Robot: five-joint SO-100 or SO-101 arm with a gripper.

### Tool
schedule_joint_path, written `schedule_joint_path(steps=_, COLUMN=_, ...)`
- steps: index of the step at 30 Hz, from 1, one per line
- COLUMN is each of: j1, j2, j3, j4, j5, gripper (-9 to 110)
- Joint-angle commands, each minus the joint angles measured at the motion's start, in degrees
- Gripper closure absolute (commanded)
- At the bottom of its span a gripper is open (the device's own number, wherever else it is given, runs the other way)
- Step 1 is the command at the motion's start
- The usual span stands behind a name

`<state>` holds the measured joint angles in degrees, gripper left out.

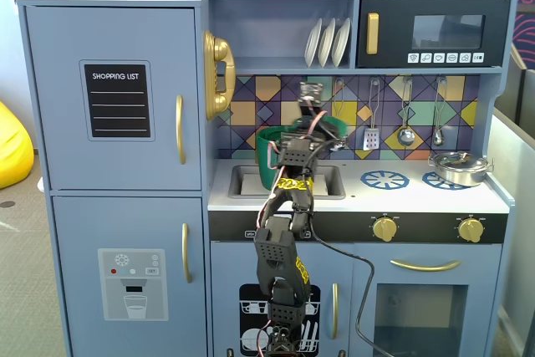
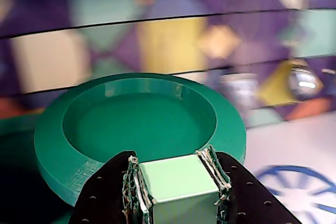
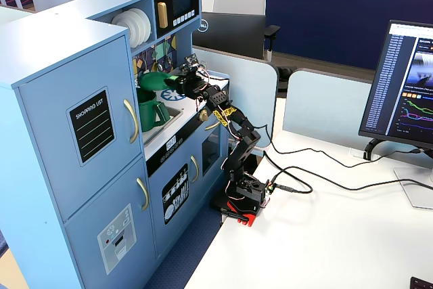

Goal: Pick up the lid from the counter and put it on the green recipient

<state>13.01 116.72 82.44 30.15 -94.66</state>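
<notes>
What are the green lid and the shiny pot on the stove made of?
The lid looks like matte green plastic: fine layered ridges show along its rim, perhaps 3D printed. The gripper holds it by the knob. The silver pot looks like polished metal, since it gleams and reflects light, though shiny plastic is possible.

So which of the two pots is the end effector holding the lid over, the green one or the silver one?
The tall dark green plastic pot in the sink. The shallow silver pot sits far right on a burner, already lidded, while the flat green lid hangs tilted above the green one.

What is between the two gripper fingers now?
In the wrist view, the lid's blocky knob sits clamped between the gripper fingers.
</notes>
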Motion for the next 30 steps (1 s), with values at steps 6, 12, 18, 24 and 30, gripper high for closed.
schedule_joint_path(steps=6, j1=-8.61, j2=1.85, j3=-9.76, j4=3.6, j5=-3.08, gripper=102)
schedule_joint_path(steps=12, j1=-10.99, j2=0.88, j3=-9.84, j4=3.87, j5=-3.78, gripper=102)
schedule_joint_path(steps=18, j1=-11.25, j2=-0.53, j3=-9.76, j4=3.96, j5=-4.13, gripper=102)
schedule_joint_path(steps=24, j1=-10.28, j2=-2.2, j3=-9.84, j4=3.43, j5=-3.96, gripper=102)
schedule_joint_path(steps=30, j1=-9.76, j2=-2.9, j3=-8.96, j4=3.43, j5=-3.69, gripper=102)
